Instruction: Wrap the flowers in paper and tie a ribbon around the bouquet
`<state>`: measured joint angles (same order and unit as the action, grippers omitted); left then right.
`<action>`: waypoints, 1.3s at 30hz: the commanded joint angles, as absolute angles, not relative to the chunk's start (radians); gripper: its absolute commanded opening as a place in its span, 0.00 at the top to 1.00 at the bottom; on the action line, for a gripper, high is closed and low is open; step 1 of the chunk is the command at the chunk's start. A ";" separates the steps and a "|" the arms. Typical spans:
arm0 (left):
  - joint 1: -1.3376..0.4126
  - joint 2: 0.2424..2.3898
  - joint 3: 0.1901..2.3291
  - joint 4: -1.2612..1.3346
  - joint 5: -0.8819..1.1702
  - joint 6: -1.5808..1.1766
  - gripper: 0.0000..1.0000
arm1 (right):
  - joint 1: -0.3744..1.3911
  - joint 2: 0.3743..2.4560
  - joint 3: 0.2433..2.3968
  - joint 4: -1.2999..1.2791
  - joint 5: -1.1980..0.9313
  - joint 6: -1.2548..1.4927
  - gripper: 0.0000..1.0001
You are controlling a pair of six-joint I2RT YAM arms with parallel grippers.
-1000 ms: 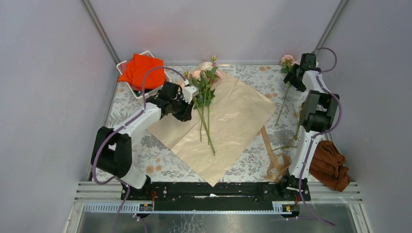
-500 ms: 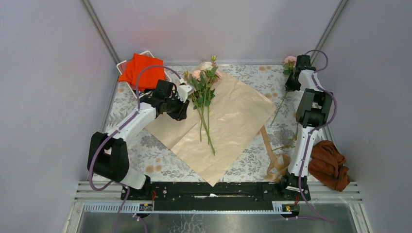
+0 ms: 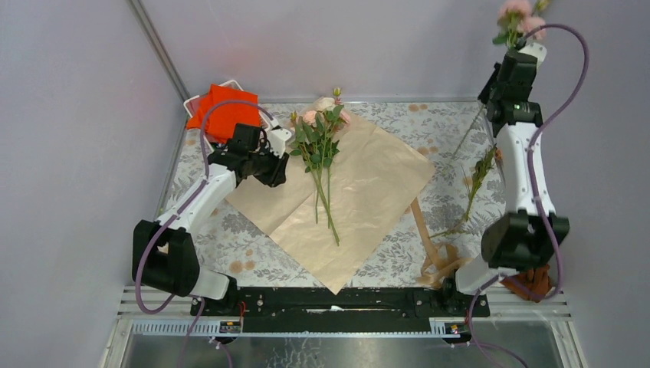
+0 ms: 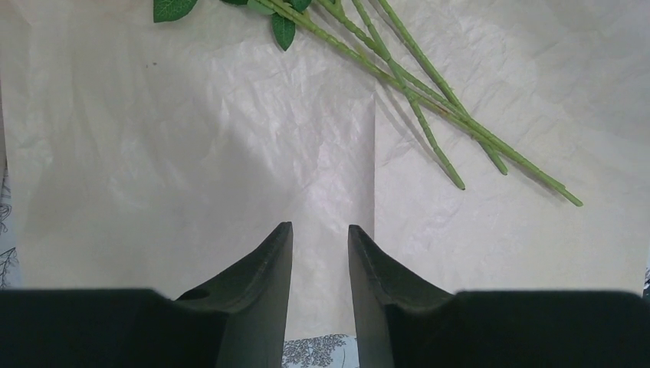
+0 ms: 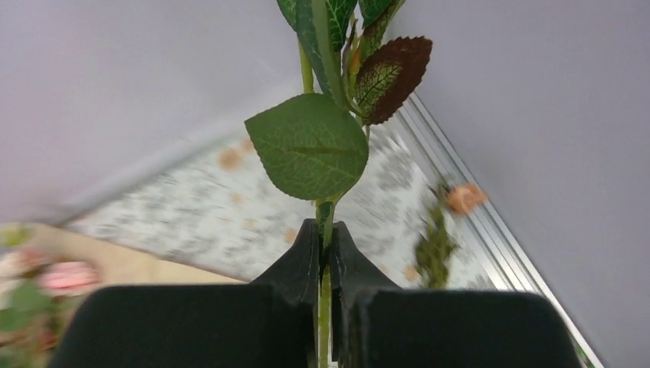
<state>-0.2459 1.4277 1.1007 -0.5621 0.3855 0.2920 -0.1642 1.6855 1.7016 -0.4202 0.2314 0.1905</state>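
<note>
Top external: the flowers (image 3: pixel 318 146), pink roses on thin green stems, lie on the creased peach paper (image 3: pixel 375 192). The tan ribbon (image 3: pixel 431 249) curls by its right edge and an orange-red cloth (image 3: pixel 222 111) sits far left. Left wrist: the left gripper (image 4: pixel 320 234) has its jaws spread and empty over crinkled paper. Right wrist: the right gripper (image 5: pixel 323 234), held high, pinches a single rose (image 5: pixel 310 146) by its stem

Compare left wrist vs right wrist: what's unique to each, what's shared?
Left wrist only: left fingers apart with nothing between them, and bare stem ends lying flat on the paper.
Right wrist only: right fingers shut on a leafy stem, held up in front of the grey wall.
Both: the floral tablecloth. The paper also shows, blurred, at the right wrist's lower left.
</note>
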 commanded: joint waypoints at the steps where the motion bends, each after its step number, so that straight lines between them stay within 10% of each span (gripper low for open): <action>1: -0.228 1.395 1.105 -0.568 0.403 0.312 0.61 | 0.028 1.511 1.631 -0.306 0.241 0.174 1.00; 13: -0.190 1.368 1.066 -0.575 0.393 0.309 0.60 | 0.557 1.710 1.573 -0.133 -0.067 0.379 1.00; 27: -0.164 1.425 1.042 -0.578 0.415 0.306 0.59 | 0.592 2.262 1.919 -0.231 -0.043 0.431 1.00; 32: -0.162 1.431 1.039 -0.578 0.413 0.313 0.59 | 0.581 2.294 1.984 -0.330 0.030 0.389 0.50; 39: -0.161 1.433 1.037 -0.578 0.412 0.319 0.58 | 0.381 1.961 1.740 -0.347 0.120 0.338 0.30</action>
